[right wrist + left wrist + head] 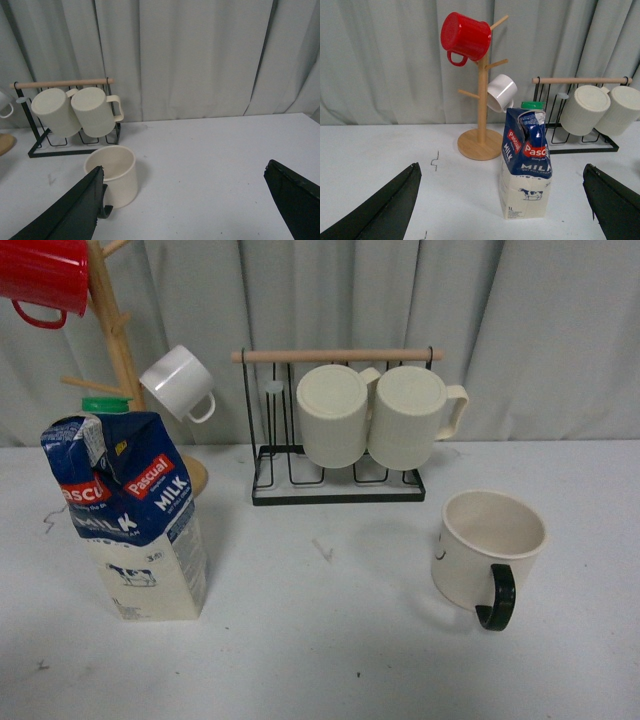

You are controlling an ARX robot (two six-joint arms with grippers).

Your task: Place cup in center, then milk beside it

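Wide cream-white glazed mug (490, 545), black-green handle (497, 597), at four o'clock: judged rigid, slippery, breakable; to be gripped at rim; left claw (501, 166) and right claw (185, 166) spread.

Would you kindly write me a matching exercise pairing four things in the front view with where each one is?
1 milk
2 cup
3 red mug
4 ribbed cream mugs

A on the wire rack
B on the table, right side
C on the table, left side
D top of the wooden tree

Pairs: 1-C, 2-B, 3-D, 4-A.
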